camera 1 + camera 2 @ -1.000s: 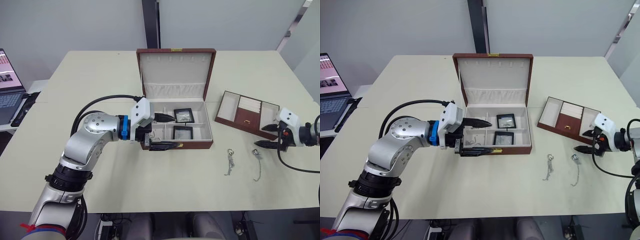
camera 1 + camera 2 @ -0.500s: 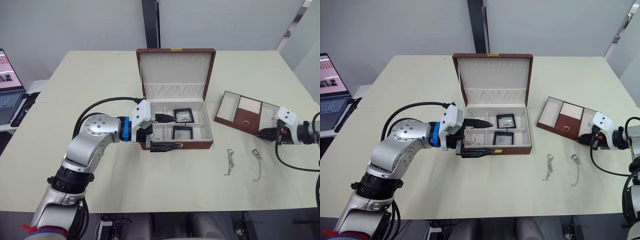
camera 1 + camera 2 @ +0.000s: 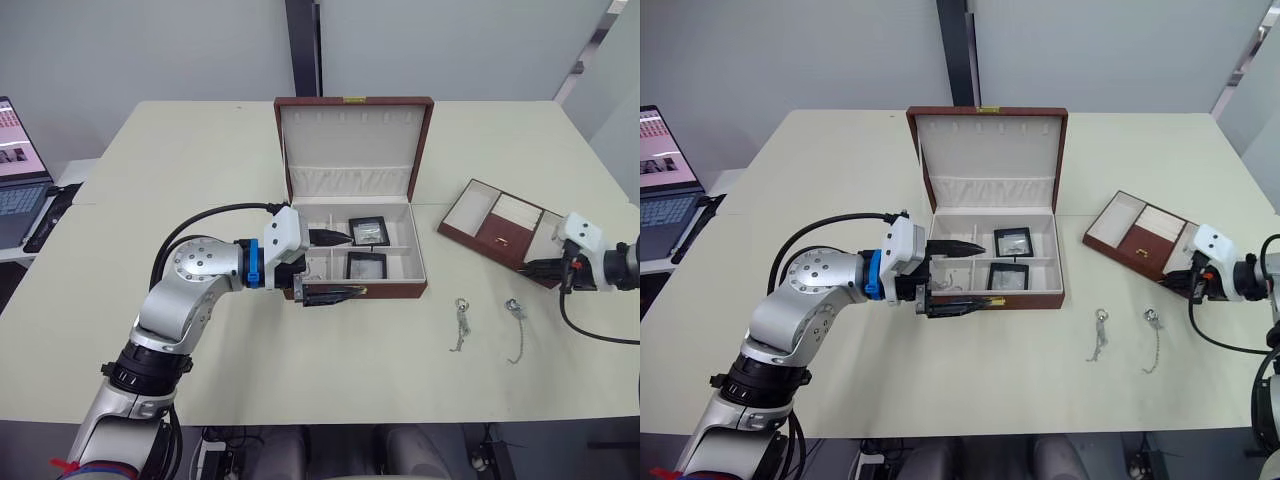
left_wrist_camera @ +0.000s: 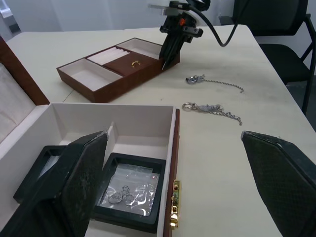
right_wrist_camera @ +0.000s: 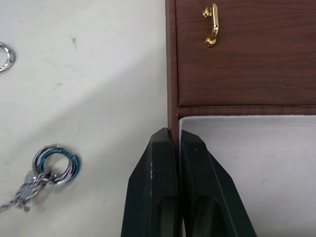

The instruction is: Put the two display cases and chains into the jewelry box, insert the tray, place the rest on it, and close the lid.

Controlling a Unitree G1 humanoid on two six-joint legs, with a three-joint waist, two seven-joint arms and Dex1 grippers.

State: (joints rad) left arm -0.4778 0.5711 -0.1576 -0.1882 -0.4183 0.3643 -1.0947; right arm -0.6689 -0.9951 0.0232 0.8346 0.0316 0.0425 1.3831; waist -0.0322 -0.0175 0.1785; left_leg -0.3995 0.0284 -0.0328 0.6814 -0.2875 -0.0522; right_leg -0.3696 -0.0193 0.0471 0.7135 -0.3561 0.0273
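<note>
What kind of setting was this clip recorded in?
Probably an office or lab test area: a plain cream table, an open laptop on a side desk, a black office chair, bare grey walls behind.

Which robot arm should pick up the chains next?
Probably the left: its gripper is open at the jewelry box, while the right gripper is shut on the tray wall, though the chains lie nearer it.

jewelry box [image 3: 352, 195]: brown, cream-lined | tray [image 3: 498, 229]: brown, gold handle | chains [image 3: 461, 322]: silver
</note>
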